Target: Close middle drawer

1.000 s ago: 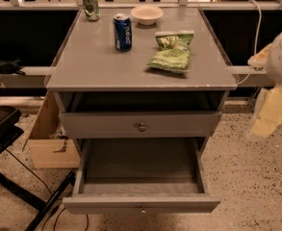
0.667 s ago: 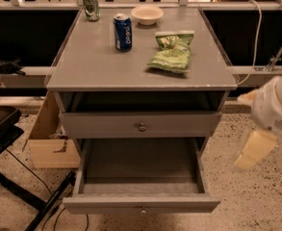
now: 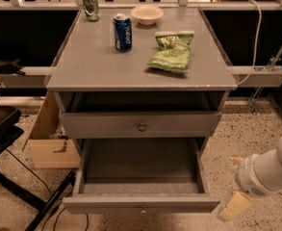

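The middle drawer [image 3: 107, 204] is pulled far out of the grey cabinet, and its bare inside shows. Its flat front faces me, with a small round knob [image 3: 142, 210] at centre. Above it is another grey drawer [image 3: 179, 124] with the same knob, almost pushed in. My gripper [image 3: 233, 205] is cream-coloured on a white arm [image 3: 270, 171]. It hangs low at the right, just beside the front right corner of the open drawer and apart from it.
On the cabinet top [image 3: 102, 66] stand a blue can [image 3: 122, 32], a green can [image 3: 90, 5], a white bowl [image 3: 147, 14] and a green chip bag [image 3: 172, 52]. A cardboard box [image 3: 49, 143] and black stand legs [image 3: 20, 191] are at the left. A cable [image 3: 256, 37] hangs at the right.
My arm has come down and to the left, from beside the cabinet top to the open drawer's front right corner. The drawers have not moved.
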You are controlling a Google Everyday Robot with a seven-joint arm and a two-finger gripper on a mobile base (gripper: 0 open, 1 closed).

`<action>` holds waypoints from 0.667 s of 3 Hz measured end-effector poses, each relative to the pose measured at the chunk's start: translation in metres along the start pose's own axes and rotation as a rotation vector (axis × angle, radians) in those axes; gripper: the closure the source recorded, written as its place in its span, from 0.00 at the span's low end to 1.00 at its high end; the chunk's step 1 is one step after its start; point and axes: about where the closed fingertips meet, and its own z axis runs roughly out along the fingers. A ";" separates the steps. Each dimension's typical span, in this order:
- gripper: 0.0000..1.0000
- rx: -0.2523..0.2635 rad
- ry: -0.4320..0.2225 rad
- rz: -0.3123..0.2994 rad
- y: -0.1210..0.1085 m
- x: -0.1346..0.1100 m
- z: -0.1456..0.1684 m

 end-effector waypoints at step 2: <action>0.00 -0.016 -0.060 0.061 0.001 0.025 0.068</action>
